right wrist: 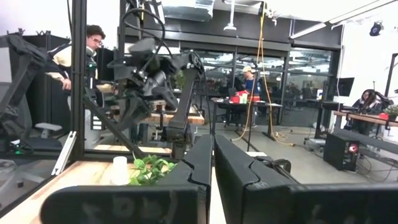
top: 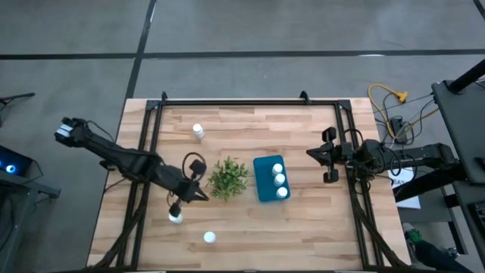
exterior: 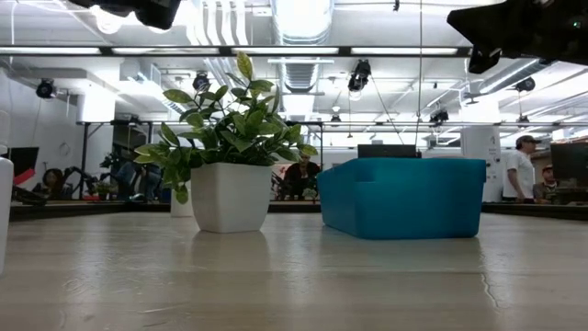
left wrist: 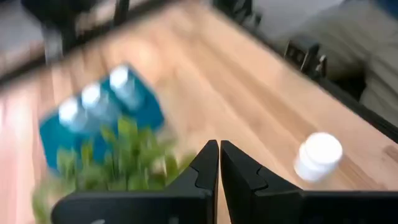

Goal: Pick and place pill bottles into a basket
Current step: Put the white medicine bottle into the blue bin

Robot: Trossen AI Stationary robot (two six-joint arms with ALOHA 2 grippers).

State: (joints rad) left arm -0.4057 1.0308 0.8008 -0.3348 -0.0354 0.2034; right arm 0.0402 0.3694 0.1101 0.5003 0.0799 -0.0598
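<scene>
The teal basket (top: 265, 182) stands right of mid-table with three white pill bottles (top: 278, 180) upright inside it; it shows too in the left wrist view (left wrist: 99, 115) and the low view (exterior: 404, 198). Three more pill bottles stand on the wood: one far left (top: 198, 131), two near the front (top: 176, 218) (top: 209, 238). My left gripper (top: 203, 196) (left wrist: 219, 152) is shut and empty, just left of the plant, above the table, with one bottle (left wrist: 318, 155) off to its side. My right gripper (top: 312, 154) (right wrist: 213, 149) hovers shut and empty right of the basket.
A bushy green plant (top: 227, 177) in a white pot (exterior: 230, 195) stands between my left gripper and the basket. A black frame (top: 227, 101) rims the tabletop. People (right wrist: 93, 43) sit and stand in the room beyond the table. Bare wood lies at the near right.
</scene>
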